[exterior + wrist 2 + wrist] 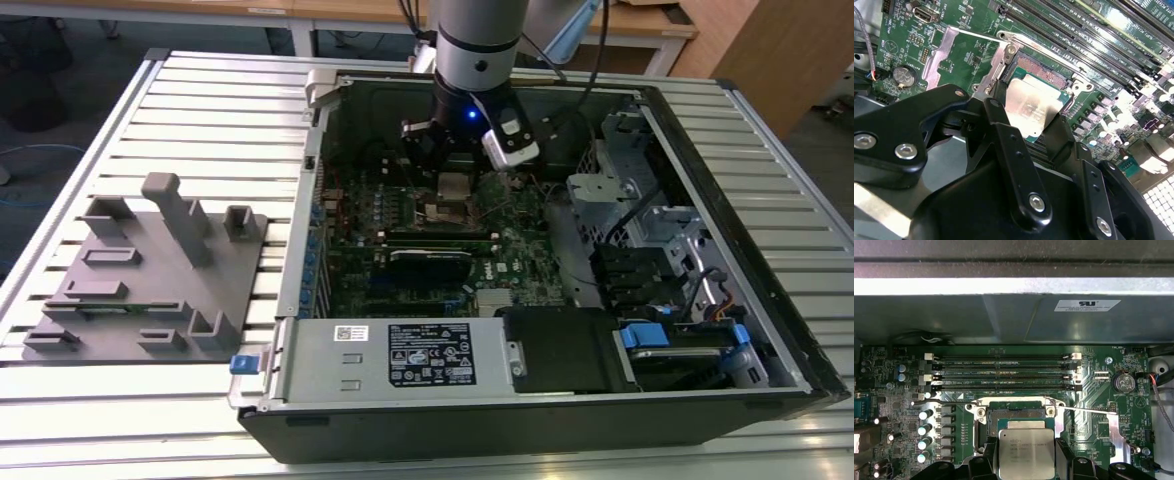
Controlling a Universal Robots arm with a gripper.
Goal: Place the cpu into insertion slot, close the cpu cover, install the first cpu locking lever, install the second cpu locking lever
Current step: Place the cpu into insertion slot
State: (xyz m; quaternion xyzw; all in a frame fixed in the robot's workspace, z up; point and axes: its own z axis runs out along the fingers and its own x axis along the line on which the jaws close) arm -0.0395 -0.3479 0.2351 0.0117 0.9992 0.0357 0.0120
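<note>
Clamps the cpu (1030, 105) between the two black fingers (996, 120) of the gripper (1026, 122), chip tilted over the insertion slot (1041, 70), not yet seated flat. Shows the cpu cover (933, 62) swung open beside that slot on the green motherboard (400, 270), inside the open computer case (534, 440) on the slatted table (200, 110).

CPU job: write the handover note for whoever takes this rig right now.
Gripper: fingers shut on the cpu.
Cpu: held over the slot, seemingly not seated; the slot's contacts show past its edge.
Cover: swung open beside the slot.
Levers: unlatched, standing out from the slot.
Done: no step finished; cpu is at the slot.
Left: seat cpu, close cover, both levers.
</note>
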